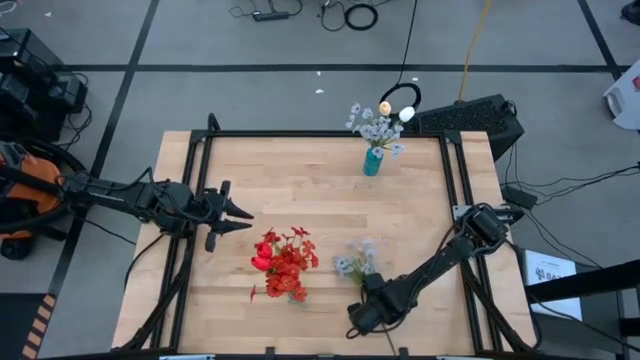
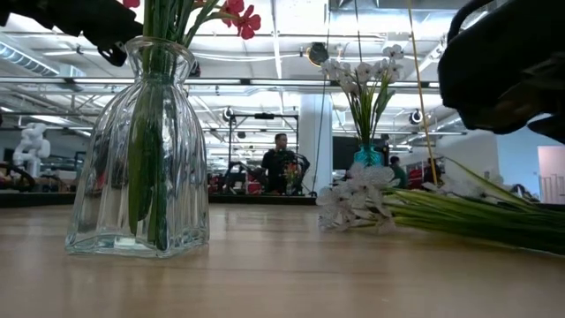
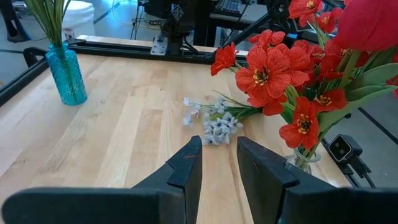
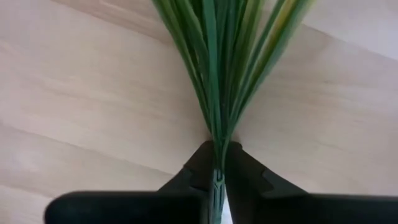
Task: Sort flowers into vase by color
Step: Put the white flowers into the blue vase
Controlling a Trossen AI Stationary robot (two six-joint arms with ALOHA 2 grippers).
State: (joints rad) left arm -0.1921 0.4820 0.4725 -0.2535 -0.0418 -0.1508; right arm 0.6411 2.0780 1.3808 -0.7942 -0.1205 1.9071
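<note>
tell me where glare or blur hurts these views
Low view: bright ceiling lights backlight the clear glass vase, and the right end effector is a dark, blurred mass at the top right. Right wrist view: the green stems fill the frame, soft from closeness, pinched in the right end effector. High view: evenly lit. Left wrist view: the nearest red flowers blur.

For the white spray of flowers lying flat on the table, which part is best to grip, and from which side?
Grip the white spray at the bunched green stalks, not the blossoms. It lies flat, and the stalks narrow into one thin bundle at the near table edge, so approaching from that stalk end, in line with them, looks best. The right end effector is already closed there. The left end effector hovers open beside the red flowers.
</note>
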